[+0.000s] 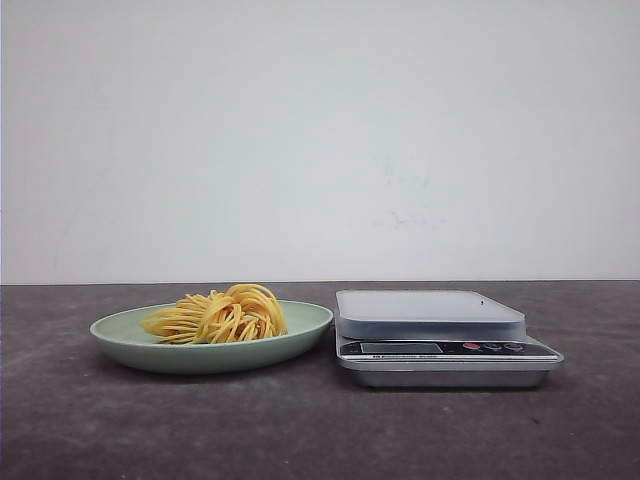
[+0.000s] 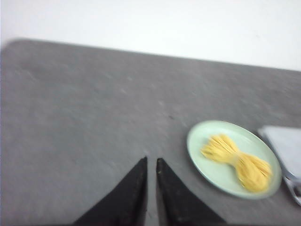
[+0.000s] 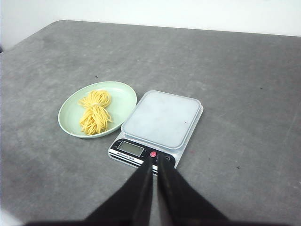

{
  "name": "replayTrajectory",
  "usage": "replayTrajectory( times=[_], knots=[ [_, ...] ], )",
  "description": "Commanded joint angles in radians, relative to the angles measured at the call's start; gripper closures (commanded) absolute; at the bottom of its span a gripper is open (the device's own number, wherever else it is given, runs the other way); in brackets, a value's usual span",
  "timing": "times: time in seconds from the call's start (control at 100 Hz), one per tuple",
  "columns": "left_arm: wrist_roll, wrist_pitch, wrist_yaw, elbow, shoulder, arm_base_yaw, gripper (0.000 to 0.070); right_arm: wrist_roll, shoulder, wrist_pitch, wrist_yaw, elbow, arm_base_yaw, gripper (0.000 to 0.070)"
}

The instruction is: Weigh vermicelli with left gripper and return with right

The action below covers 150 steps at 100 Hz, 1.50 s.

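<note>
No text, brand, number or sign can be read anywhere. The scale (image 3: 157, 127) has a small display window (image 3: 131, 149) on its front panel, but it shows no legible digits in the right wrist view, and in the front view the same window (image 1: 400, 348) is only a dark strip. The buttons (image 3: 153, 154) beside it carry marks too small to make out.
</note>
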Motion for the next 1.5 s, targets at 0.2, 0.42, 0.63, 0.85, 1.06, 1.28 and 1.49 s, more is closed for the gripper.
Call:
replayTrajectory(
  times=[0.2,0.42,0.63,0.85,1.06,1.28,1.49],
  knots=[
    [0.099,0.550,0.010,-0.327,-0.095,0.138,0.0700,0.013,-0.002,0.011,0.000,0.009,0.005,0.0692],
    [0.093,0.815,0.061,-0.621,-0.132,0.192,0.0700,0.013,-0.002,0.011,0.000,0.009,0.005,0.0692],
    [0.078,0.924,0.156,-0.808,-0.132,0.192,0.0700,0.010,-0.002,0.011,0.000,0.009,0.005,0.0692],
    [0.061,0.945,0.158,-0.898,-0.132,0.204,0.0700,0.010,-0.002,0.011,0.000,0.009,0.005,0.0692],
    [0.061,0.931,0.158,-0.910,-0.132,0.232,0.0700,0.010,-0.002,0.011,0.000,0.009,0.005,0.0692],
    [0.069,0.863,0.167,-0.909,-0.132,0.241,0.0700,0.010,-0.002,0.011,0.000,0.009,0.005,0.0692],
    [0.068,0.864,0.168,-0.909,-0.132,0.241,0.0700,0.010,-0.002,0.011,0.000,0.009,0.005,0.0692]
  ],
)
